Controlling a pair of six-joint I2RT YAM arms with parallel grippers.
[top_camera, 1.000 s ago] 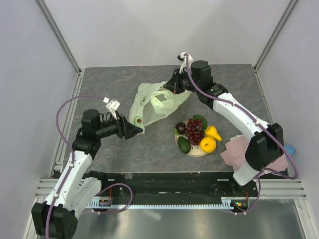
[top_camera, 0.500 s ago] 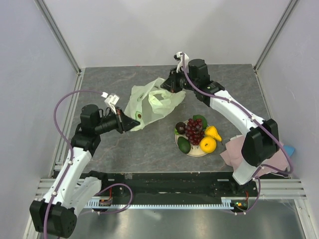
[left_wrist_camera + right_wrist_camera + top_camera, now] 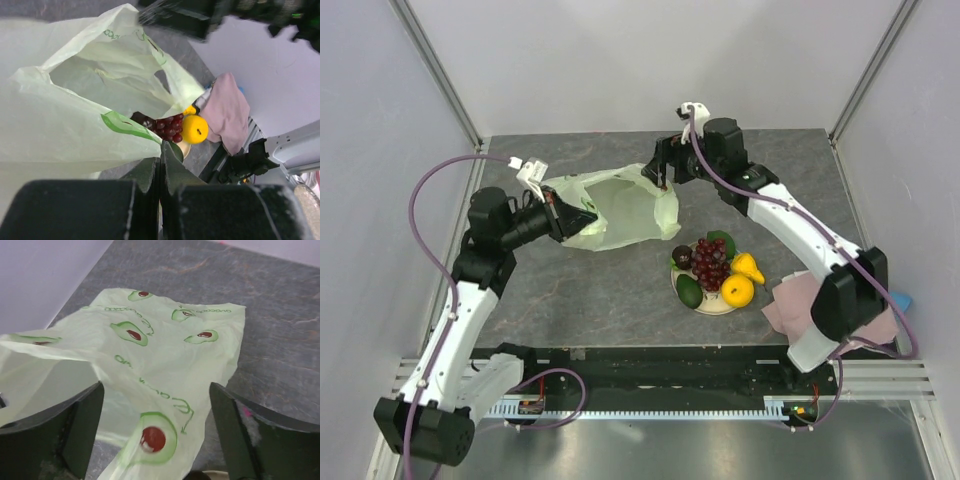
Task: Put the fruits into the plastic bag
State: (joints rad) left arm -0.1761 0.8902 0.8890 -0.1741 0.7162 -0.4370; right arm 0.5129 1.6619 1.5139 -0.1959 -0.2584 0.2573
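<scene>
The pale green plastic bag point(image 3: 615, 208) lies at the table's middle back with its mouth spread wide. My left gripper point(image 3: 558, 215) is shut on the bag's left edge; in the left wrist view the film point(image 3: 90, 110) runs into the closed fingertips point(image 3: 161, 160). At the bag's far right edge my right gripper point(image 3: 665, 172) is open, and the printed bag point(image 3: 165, 355) lies under its spread fingers point(image 3: 85, 425), not pinched. The fruits sit on a plate point(image 3: 720, 306) right of the bag: grapes point(image 3: 710, 262), orange point(image 3: 737, 290), pear point(image 3: 748, 266), avocado point(image 3: 689, 290), and a small dark fruit point(image 3: 682, 256).
A pink cloth point(image 3: 790, 305) lies to the right of the plate, beside the right arm's base. A small blue object point(image 3: 902, 300) peeks out at the right wall. Grey walls with metal rails close in the table on three sides.
The left gripper closed on the bag's edge and pulled it left and back, spreading the mouth. The right gripper let go of the bag and opened.
</scene>
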